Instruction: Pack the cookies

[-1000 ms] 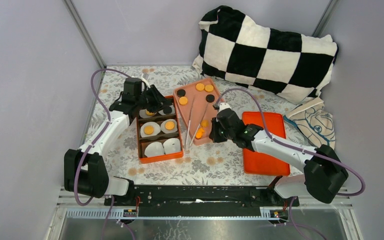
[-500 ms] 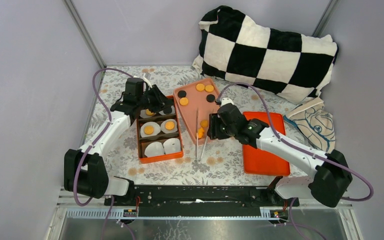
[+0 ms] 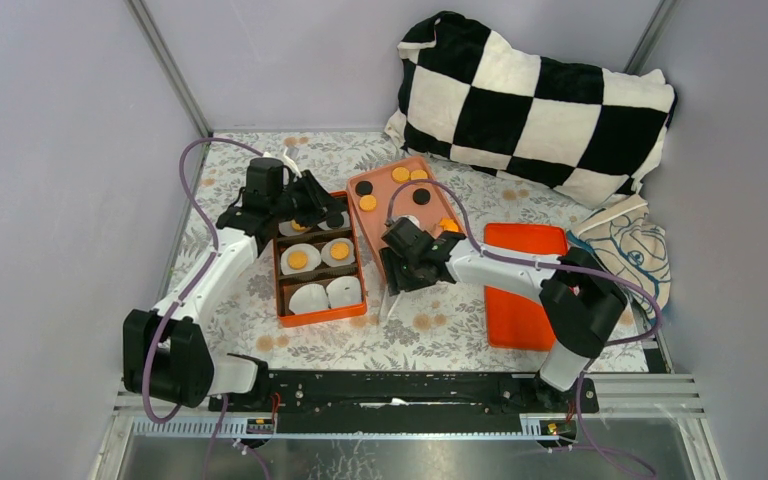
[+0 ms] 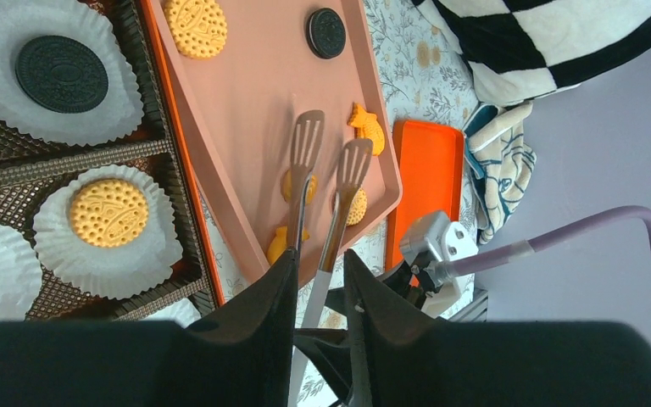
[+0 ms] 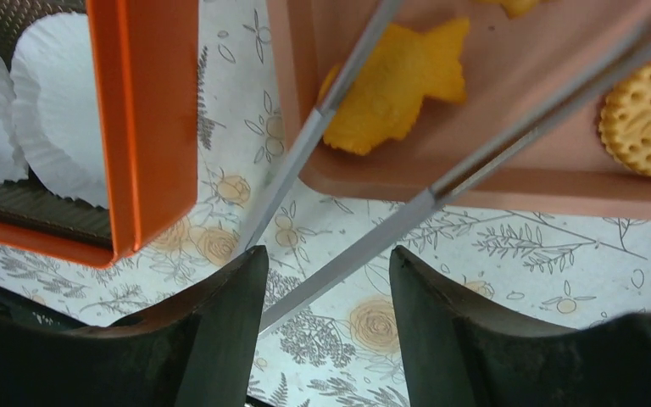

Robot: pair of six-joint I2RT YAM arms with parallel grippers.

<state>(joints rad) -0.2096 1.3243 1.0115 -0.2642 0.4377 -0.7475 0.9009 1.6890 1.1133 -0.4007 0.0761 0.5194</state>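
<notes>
Top: compared with a second ago, the right arm has swung left and folded. The right hand (image 3: pixel 398 278) is now over the near end of the pink tray (image 3: pixel 388 195), not at its right edge. Its jaws have gone from closed to spread. Tongs (image 3: pixel 389 300) now poke past the tray's near rim, long axis near–far, heads far. The left hand (image 3: pixel 322 208) is unchanged, over the far end of the orange box (image 3: pixel 320 315). Cookies (image 3: pixel 400 174) lie flat: loose ones at the tray's far end, two in paper cups (image 3: pixel 343 292) in the box's middle row.

Left wrist: the left hand has a narrow gap with nothing in it. A black sandwich cookie (image 4: pixel 61 73) and a round golden cookie (image 4: pixel 108 212) each lie flat in a cup. The tongs' heads sit over two round cookies on the tray.

Right wrist: the right hand's fingers are wide apart, with one tongs arm running between them and the other passing under the left finger. I can't tell if they touch. A fish-shaped cookie (image 5: pixel 394 80) lies flat against the tray's near rim. Its long axis is diagonal, tail far-right, head near-left.
</notes>
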